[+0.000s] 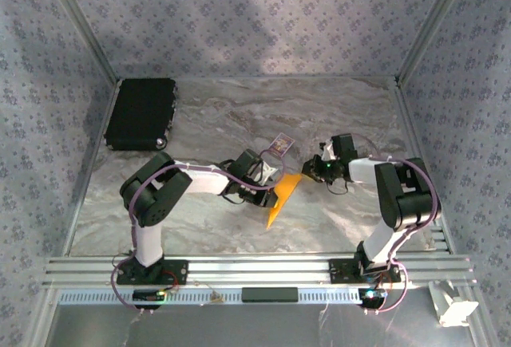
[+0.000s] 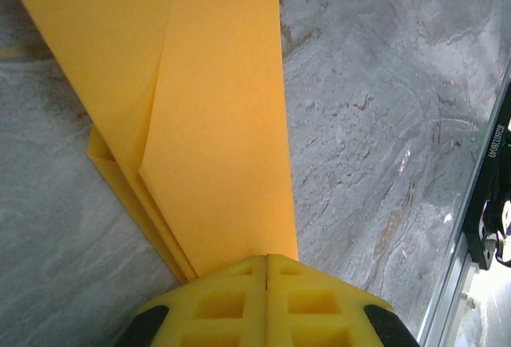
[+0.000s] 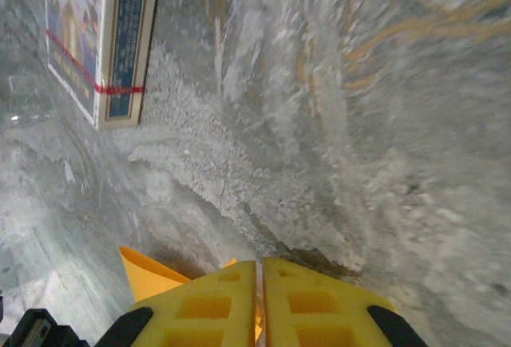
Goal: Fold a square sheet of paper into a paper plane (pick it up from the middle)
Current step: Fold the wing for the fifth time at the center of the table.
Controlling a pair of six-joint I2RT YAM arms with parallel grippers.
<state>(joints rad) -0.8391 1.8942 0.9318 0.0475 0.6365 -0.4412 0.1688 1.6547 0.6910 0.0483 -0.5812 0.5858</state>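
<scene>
1. The thin orange-yellow sheet of paper (image 1: 281, 199) is folded into a long tapering wedge. It sits low over the grey marble-patterned table (image 1: 200, 227), between my two arms.
2. My left gripper (image 2: 267, 263) has its yellow fingers pressed together on the edge of the stacked layers. My right gripper (image 3: 259, 267) looks still slightly open around a corner, since a sliver of orange shows in the narrow gap between its fingers.
3. Tearing is my main worry. Once both arms grip the same thin sheet, if I drive them apart or out of step, I expect it to rip or pull out of one grip.
4. The right-hand hold looks set to be shallow, with little more than a corner pinched. A small tug could then free it and let that flap drop out of line.
5. From the left wrist camera, the layers fan out along one side rather than lying flush. If I release before the crease is pressed flat, the fold will probably spring open.
6. Pushing the grippers towards each other would likely buckle the paper. That could leave a stray crease and a crooked plane.
7. A small patterned card with a blue border and a red line across it (image 3: 92, 40) lies on the table near the right gripper. A careless sweep could knock it or drag it under the sheet.
</scene>
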